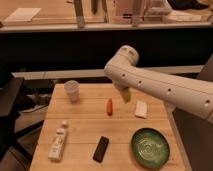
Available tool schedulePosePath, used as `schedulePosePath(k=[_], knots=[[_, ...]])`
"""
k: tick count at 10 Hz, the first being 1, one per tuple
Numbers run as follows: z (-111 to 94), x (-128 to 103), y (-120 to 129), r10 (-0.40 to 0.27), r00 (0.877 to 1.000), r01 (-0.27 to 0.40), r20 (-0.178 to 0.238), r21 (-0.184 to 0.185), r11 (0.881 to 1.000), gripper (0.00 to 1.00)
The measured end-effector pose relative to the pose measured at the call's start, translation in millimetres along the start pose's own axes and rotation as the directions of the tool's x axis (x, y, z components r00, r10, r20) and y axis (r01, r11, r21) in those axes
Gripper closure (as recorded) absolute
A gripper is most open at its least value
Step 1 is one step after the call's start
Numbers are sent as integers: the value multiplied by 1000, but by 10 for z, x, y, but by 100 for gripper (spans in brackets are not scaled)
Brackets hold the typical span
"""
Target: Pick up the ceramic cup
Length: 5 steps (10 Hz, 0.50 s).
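gripper [124, 94]: released, empty, hanging over mid counter [85, 125], well apart from target | ceramic cup [72, 91]: upright near counter's far-left corner | risk: off-centre approach may tip ceramic cup or push it off edge; low sweep may clip orange carrot-like piece [109, 106]

Table [85, 125]: ceramic cup [72, 91], orange piece [109, 106], white pad [141, 109], bottle [58, 143], black device [101, 149], bowl [150, 148].

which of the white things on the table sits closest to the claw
The small white block, just beside the claw hanging over the table; the cup and bottle lie much farther away.
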Motion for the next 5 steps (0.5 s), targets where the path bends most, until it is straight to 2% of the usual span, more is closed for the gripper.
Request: schedulePosePath(k=[3, 5], knots=[[1, -244, -231, -38, 999, 38, 8, 31, 999, 20], [16, -306, -306, -63, 998, 63, 9, 46, 997, 20]])
